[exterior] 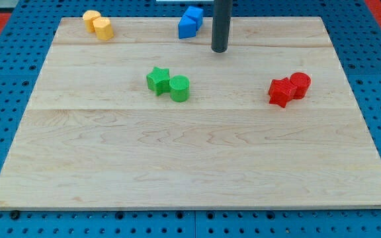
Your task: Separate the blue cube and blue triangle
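Note:
Two blue blocks sit touching at the board's top edge, left of centre. The blue cube (194, 14) is the upper right one, and the blue triangle (186, 28) lies just below and left of it. My tip (219, 50) rests on the board to the right of and slightly below the blue pair, a short gap away from both blocks.
A green star (157, 79) and green cylinder (180, 88) touch near the board's middle. A red star (282, 91) and red cylinder (300, 84) touch at the right. Two yellow blocks (98, 24) sit at the top left corner. The wooden board (190, 165) lies on a blue pegboard.

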`<state>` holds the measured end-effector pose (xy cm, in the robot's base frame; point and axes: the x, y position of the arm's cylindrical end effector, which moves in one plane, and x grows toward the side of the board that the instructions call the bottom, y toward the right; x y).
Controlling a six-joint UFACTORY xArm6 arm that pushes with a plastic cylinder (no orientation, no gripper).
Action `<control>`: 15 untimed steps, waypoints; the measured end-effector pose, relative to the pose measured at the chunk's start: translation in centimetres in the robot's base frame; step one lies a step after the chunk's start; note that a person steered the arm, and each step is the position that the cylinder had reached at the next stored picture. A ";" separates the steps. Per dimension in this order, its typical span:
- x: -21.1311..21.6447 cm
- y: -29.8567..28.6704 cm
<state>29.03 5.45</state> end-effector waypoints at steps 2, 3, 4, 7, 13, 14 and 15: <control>0.0 0.7; 0.4 -3.0; 0.4 -9.8; -6.9 -15.7; -9.8 -11.0; -9.8 -9.2; -9.8 -6.9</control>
<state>19.21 -1.42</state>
